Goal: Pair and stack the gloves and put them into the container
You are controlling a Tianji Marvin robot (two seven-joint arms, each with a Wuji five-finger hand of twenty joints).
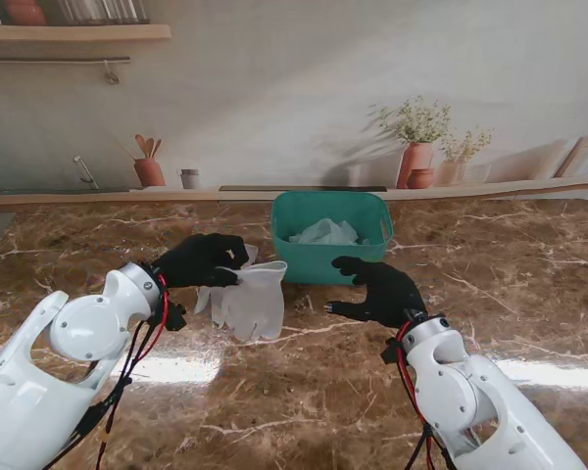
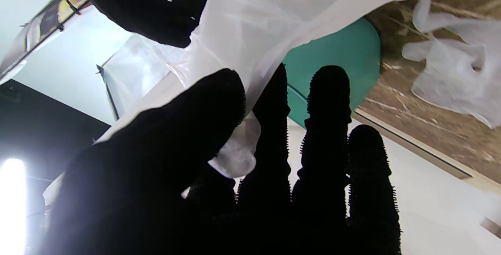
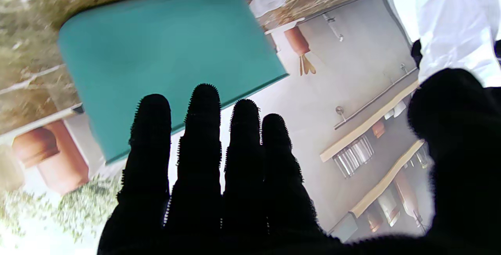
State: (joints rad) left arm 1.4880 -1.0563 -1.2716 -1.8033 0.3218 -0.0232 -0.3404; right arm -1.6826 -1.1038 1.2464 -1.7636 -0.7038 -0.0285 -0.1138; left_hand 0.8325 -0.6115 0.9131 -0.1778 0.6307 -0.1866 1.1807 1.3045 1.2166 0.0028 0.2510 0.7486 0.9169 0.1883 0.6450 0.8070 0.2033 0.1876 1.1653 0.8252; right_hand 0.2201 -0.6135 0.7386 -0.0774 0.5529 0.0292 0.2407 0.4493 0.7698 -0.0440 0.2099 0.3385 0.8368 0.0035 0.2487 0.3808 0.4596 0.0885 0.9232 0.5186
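My left hand (image 1: 201,259) is shut on a translucent white glove (image 1: 253,299), pinching its cuff so it hangs with the fingers toward the table; the left wrist view shows the glove (image 2: 274,20) caught between thumb and fingers (image 2: 270,129). Another white glove (image 1: 208,299) lies on the table behind it, seen in the left wrist view as a loose glove (image 2: 454,67). The teal container (image 1: 331,235) holds white gloves (image 1: 323,233). My right hand (image 1: 377,289) is open in front of the container (image 3: 164,59), holding nothing.
The marble table (image 1: 529,284) ends at a ledge (image 1: 500,188) by the wall, where terracotta vases (image 1: 416,162) stand. A shelf (image 1: 73,32) hangs at the upper left.
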